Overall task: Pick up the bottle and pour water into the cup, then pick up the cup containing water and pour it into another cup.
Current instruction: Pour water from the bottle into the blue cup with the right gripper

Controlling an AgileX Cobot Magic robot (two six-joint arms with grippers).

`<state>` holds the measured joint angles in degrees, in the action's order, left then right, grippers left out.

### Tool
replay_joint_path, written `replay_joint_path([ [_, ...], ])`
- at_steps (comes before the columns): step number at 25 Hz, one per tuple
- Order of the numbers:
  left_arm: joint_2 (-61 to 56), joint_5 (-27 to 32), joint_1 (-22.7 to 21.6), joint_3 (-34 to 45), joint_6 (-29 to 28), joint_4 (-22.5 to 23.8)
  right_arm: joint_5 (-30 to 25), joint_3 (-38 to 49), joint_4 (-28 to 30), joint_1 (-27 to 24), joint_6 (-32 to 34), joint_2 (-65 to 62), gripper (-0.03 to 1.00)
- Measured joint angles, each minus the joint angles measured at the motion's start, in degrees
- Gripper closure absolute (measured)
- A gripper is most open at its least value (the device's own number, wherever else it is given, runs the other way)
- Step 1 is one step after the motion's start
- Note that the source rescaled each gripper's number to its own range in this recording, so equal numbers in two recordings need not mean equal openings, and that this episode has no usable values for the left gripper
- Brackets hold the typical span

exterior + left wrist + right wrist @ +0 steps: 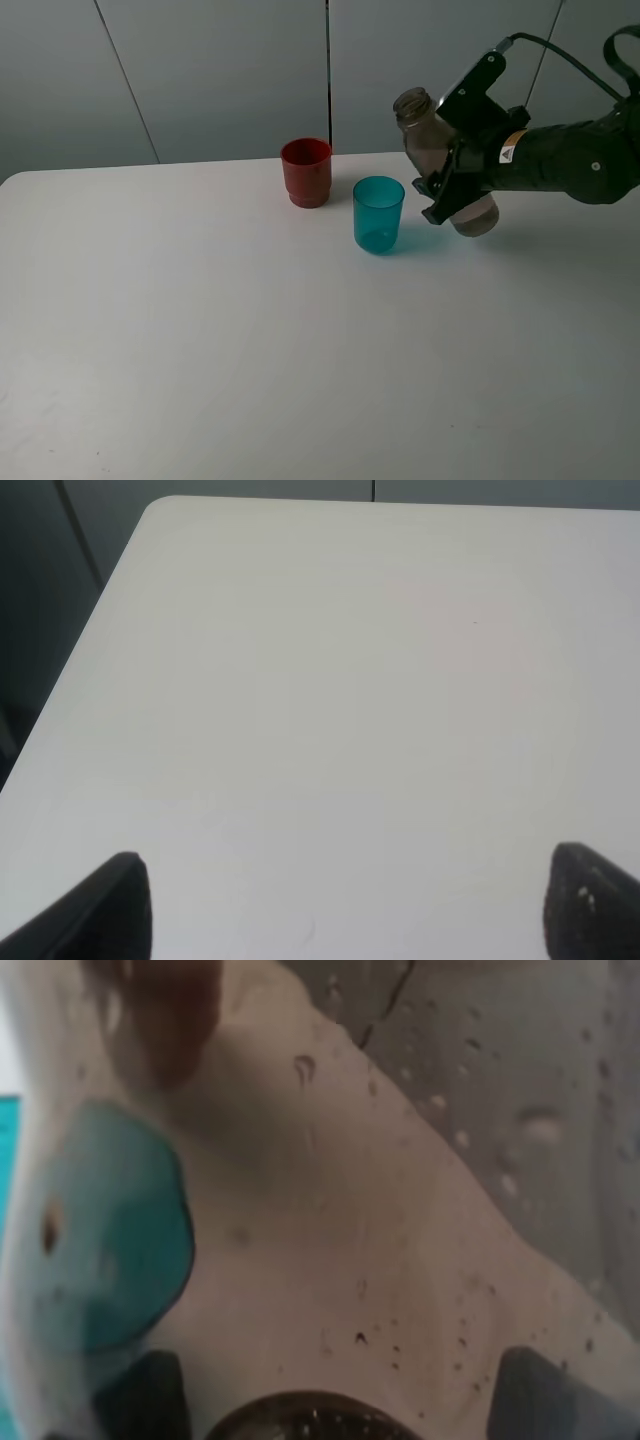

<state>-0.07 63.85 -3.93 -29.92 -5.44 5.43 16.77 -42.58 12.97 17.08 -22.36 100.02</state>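
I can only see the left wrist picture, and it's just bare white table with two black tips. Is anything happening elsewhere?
Observer: Yes. The right end effector holds the bottle tilted in the air.
Visitor: Tilted which way?
Observer: Its capless neck leans toward the teal cup, which stands upright nearby.
Visitor: Is that the only cup?
Observer: No, a red cup stands behind the teal one, apart from it.

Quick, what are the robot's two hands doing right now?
Left gripper: open, holding nothing.
Right gripper: closed, holding the bottle.
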Motion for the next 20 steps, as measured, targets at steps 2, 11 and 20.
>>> replay_joint_path([
  [2, 0.0, 0.0, 0.0, 0.0, 0.0, 0.0, -0.6, -0.1, 0.0, 0.0, -3.9, 0.0, 0.96],
  [11, 0.0, 0.0, 0.0, 0.0, 0.0, 0.0, -5.0, -4.3, 0.0, 0.0, -13.5, 0.0, 0.96],
  [20, 0.0, 0.0, 0.0, 0.0, 0.0, 0.0, -9.8, -6.4, 0.0, 0.0, -16.6, 0.0, 0.96],
])
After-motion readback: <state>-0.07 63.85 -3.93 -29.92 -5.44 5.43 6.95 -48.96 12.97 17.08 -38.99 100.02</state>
